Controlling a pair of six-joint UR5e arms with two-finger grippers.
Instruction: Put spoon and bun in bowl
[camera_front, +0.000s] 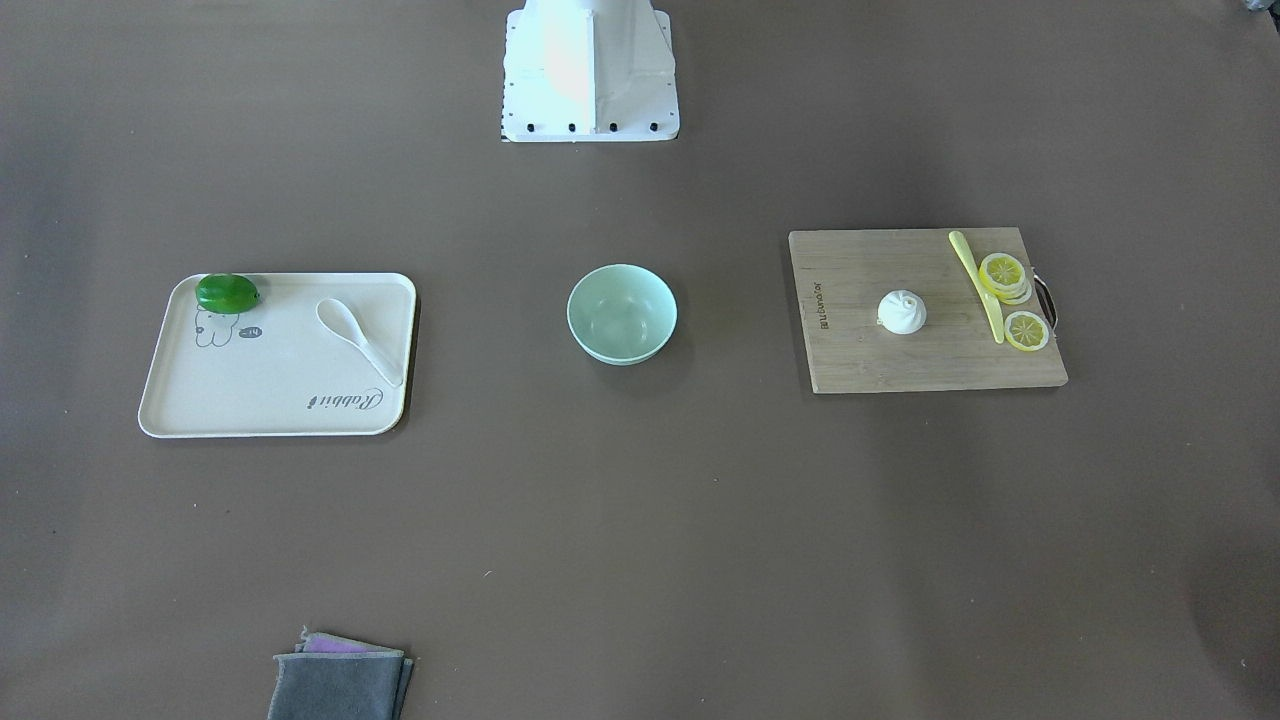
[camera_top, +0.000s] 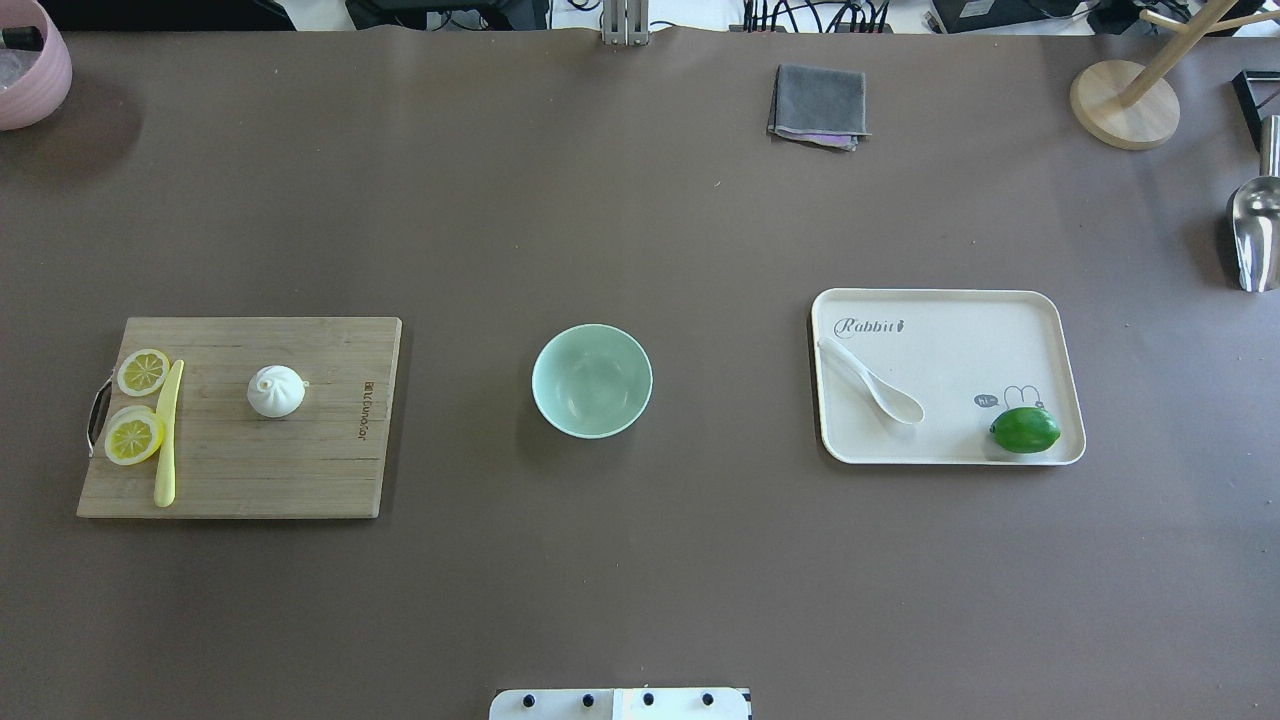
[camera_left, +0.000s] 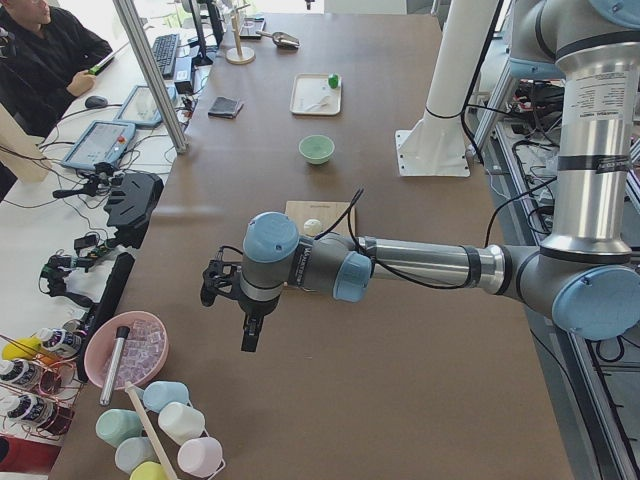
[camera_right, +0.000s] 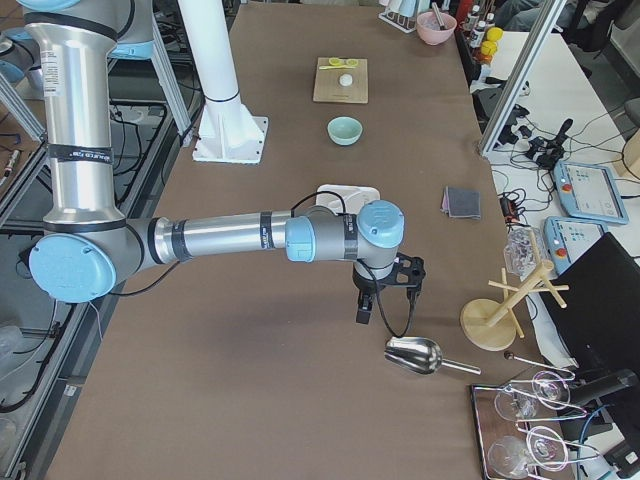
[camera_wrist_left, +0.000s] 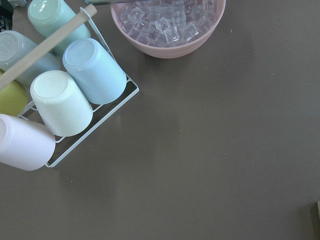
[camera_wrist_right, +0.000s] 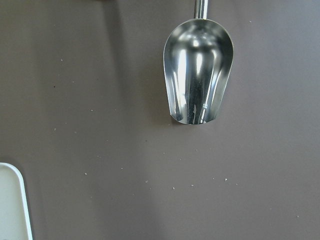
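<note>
The white spoon lies on a cream tray, also seen in the overhead view. The white bun sits on a wooden cutting board, also seen in the overhead view. The mint-green bowl stands empty at the table's middle. My left gripper hangs over the table's left end, far from the bun. My right gripper hangs over the right end near a metal scoop. Both grippers are open.
A yellow knife and lemon slices lie on the board. A green lime sits on the tray. A folded grey cloth, a metal scoop, a pink bowl of ice and a rack of cups stand at the table's edges.
</note>
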